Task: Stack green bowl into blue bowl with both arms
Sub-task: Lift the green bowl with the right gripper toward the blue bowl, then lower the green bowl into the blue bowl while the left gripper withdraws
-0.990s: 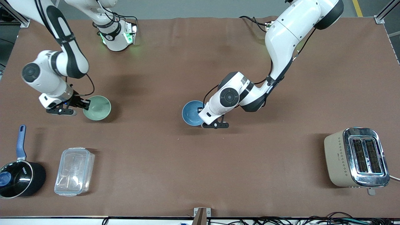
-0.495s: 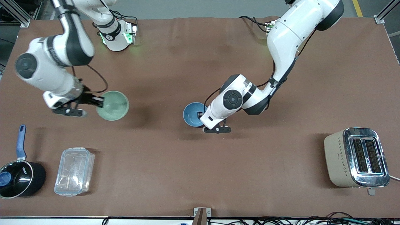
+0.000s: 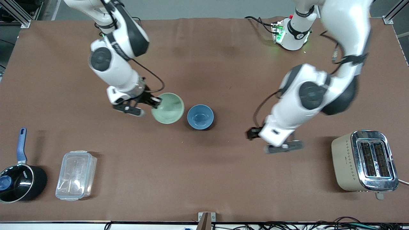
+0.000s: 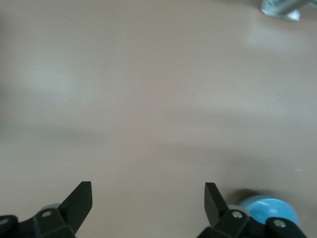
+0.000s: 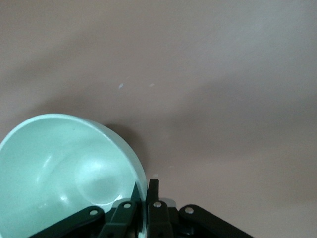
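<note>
The right gripper (image 3: 155, 103), jaws clamped on the rim of the green bowl (image 3: 167, 108), has carried it across the bench (image 3: 204, 179) until it's hanging just beside the blue bowl (image 3: 200, 117). The left gripper (image 4: 147, 198) has let go and pulled away toward the toaster (image 3: 364, 161), jaws wide open. Nothing's blocking the drop; the saucepan (image 3: 19, 180) and plastic box (image 3: 76, 175) are sitting well apart.

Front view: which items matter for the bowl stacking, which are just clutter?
In play:
green bowl, pinched at its rim by the right gripper
blue bowl, on the table beside it
left gripper, open, holding nothing

Lying about:
toaster
saucepan
clear lidded container
</note>
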Available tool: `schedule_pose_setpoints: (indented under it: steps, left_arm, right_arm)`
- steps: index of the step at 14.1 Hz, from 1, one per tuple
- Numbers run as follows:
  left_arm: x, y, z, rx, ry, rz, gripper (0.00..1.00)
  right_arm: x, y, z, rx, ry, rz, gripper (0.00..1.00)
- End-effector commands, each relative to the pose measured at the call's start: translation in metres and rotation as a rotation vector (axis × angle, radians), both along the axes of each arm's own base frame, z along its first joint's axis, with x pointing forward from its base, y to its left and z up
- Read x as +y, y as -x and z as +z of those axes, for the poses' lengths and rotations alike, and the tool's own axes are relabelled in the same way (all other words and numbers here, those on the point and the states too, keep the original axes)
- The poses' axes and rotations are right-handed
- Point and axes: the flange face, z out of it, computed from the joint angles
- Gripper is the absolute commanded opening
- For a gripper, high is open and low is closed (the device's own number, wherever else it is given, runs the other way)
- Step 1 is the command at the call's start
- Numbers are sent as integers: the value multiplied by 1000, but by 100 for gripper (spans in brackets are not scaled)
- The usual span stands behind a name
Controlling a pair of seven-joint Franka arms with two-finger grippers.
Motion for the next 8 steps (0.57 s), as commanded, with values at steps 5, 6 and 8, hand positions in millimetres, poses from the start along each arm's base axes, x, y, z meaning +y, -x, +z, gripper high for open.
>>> schedule_pose_setpoints:
  steps: [5, 6, 8]
  left_arm:
    - [135, 23, 109, -30, -126, -63, 100]
    - [145, 32, 120, -6, -132, -66, 100]
    - [151, 50, 144, 7, -135, -92, 100]
  right_arm:
    - [102, 28, -76, -19, 72, -80, 1]
    - [105, 30, -84, -18, 83, -80, 1]
    - [113, 34, -90, -34, 69, -95, 2]
